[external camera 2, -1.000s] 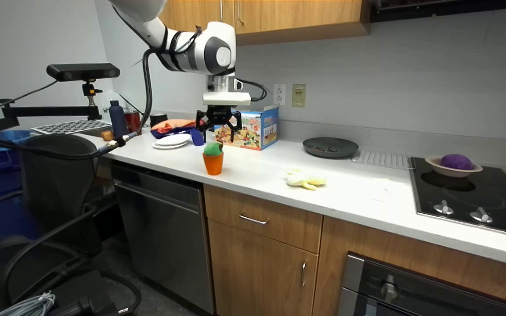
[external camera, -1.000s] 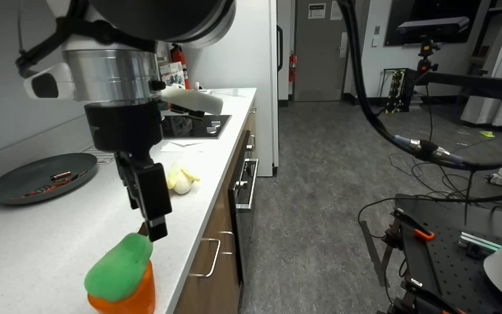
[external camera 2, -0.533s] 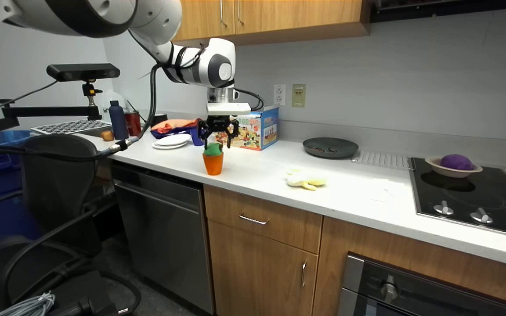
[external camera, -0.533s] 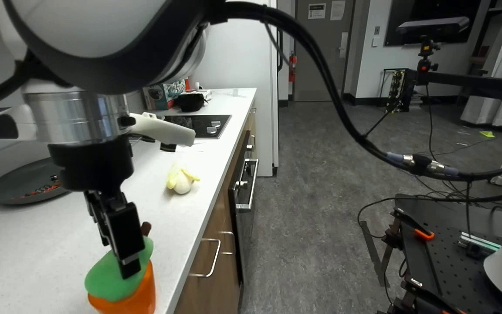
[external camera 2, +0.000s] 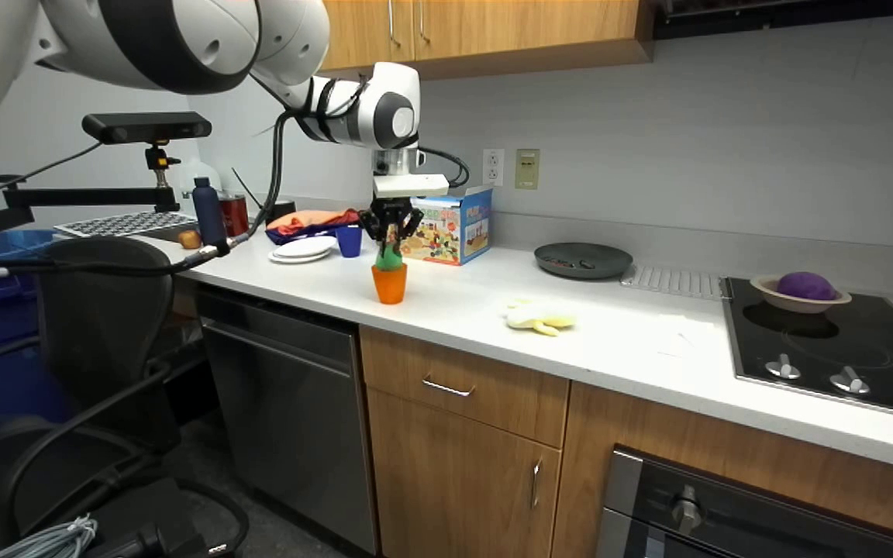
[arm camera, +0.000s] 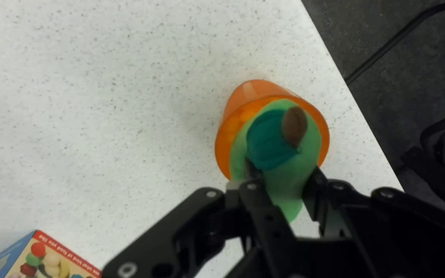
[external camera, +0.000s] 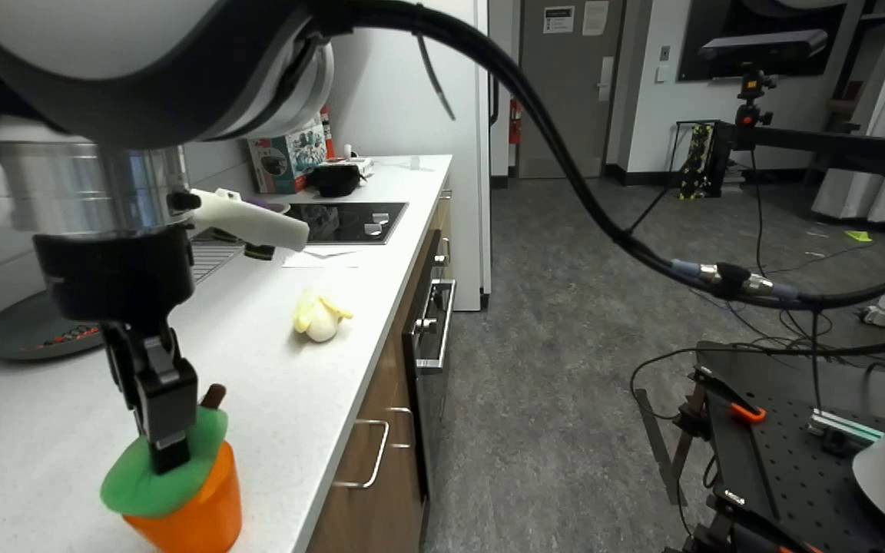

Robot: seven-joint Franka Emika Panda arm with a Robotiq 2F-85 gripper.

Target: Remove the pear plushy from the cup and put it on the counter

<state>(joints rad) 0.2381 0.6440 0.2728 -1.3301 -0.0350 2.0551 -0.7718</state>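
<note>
The green pear plushy [arm camera: 286, 187], with a brown stem [arm camera: 294, 127] and a teal leaf patch, sits in the orange cup [arm camera: 228, 148], its top bulging over the rim. My gripper [arm camera: 283, 178] reaches down over it. Its dark fingers [external camera: 170, 453] press into the plushy from both sides, and the soft body squeezes up between them. In both exterior views the cup [external camera 2: 390, 287] stands on the white counter [external camera 2: 462, 314], close to the front edge. The plushy's lower part is hidden inside the cup.
Behind the cup stand a colourful box [external camera 2: 446, 225], a blue cup [external camera 2: 349, 241] and white plates [external camera 2: 303, 251]. Farther along the counter lie a pale yellowish lump [external camera 2: 536, 316], a dark round plate [external camera 2: 582, 270] and a wire rack [external camera 2: 671, 282].
My gripper has come down onto the plushy and its jaws have drawn together on it. Cup and plushy have shifted slightly away from the front edge, and the plushy has been squeezed narrower.
</note>
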